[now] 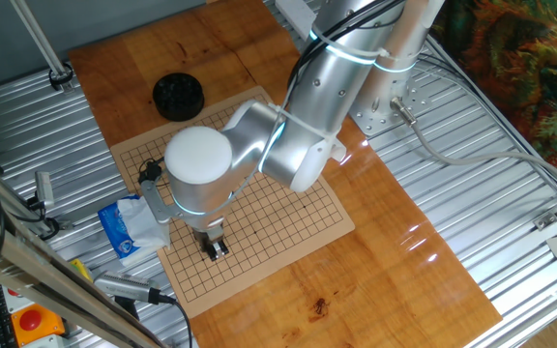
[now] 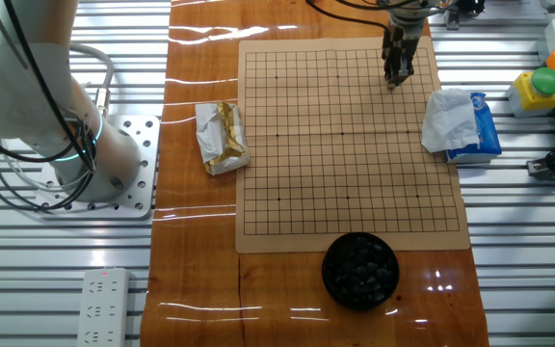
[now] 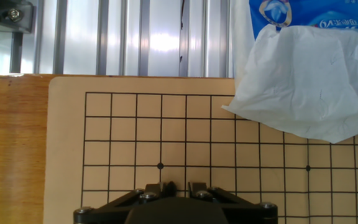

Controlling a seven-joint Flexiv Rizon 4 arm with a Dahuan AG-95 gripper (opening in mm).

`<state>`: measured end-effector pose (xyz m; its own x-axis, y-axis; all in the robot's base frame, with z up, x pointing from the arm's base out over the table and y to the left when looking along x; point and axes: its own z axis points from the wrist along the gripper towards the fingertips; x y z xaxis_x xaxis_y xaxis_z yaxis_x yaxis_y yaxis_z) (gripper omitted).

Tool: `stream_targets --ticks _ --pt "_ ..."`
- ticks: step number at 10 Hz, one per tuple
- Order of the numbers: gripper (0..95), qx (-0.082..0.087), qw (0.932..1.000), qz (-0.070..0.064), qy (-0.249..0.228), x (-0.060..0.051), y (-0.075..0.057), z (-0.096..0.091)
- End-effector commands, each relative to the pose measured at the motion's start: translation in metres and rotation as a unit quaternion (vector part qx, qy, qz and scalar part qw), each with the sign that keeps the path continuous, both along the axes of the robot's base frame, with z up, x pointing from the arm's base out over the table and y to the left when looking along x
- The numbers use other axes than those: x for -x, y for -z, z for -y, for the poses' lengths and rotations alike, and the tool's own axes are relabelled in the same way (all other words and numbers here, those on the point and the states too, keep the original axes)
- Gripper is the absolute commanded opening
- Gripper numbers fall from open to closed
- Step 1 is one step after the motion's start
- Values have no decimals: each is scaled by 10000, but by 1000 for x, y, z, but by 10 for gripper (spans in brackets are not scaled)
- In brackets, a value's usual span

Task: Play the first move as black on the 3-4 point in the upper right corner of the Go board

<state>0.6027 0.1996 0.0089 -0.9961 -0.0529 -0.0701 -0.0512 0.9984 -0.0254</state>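
Note:
The Go board (image 1: pixel 288 208) is a tan sheet with a black grid and no stones on it, also seen in the other fixed view (image 2: pixel 345 145). My gripper (image 1: pixel 217 249) hangs low over the board's corner next to the tissue pack, also seen in the other fixed view (image 2: pixel 394 77). In the hand view my gripper (image 3: pixel 182 186) is nearly closed, with a small dark lump, apparently a black stone (image 3: pixel 171 186), between the fingertips. The corner star point (image 3: pixel 160 166) lies just ahead of the fingertips. The 3-4 point is one of the crossings beside it; I cannot tell which.
A black bowl of black stones (image 1: pixel 178 95) stands off the board's far side, also seen in the other fixed view (image 2: pixel 359 270). A blue tissue pack with white tissue (image 3: pixel 309 81) overlaps the board edge near my gripper. A crumpled wrapper (image 2: pixel 222 138) lies beside the board.

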Motion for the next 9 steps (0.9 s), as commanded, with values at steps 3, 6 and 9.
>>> stream_targets --ticks 3,6,9 --pt "190 -63 10000 22 -10 0 0 -1" --pt "190 -66 10000 27 -10 0 0 -3" --pt "190 -72 10000 22 1 0 0 -4"
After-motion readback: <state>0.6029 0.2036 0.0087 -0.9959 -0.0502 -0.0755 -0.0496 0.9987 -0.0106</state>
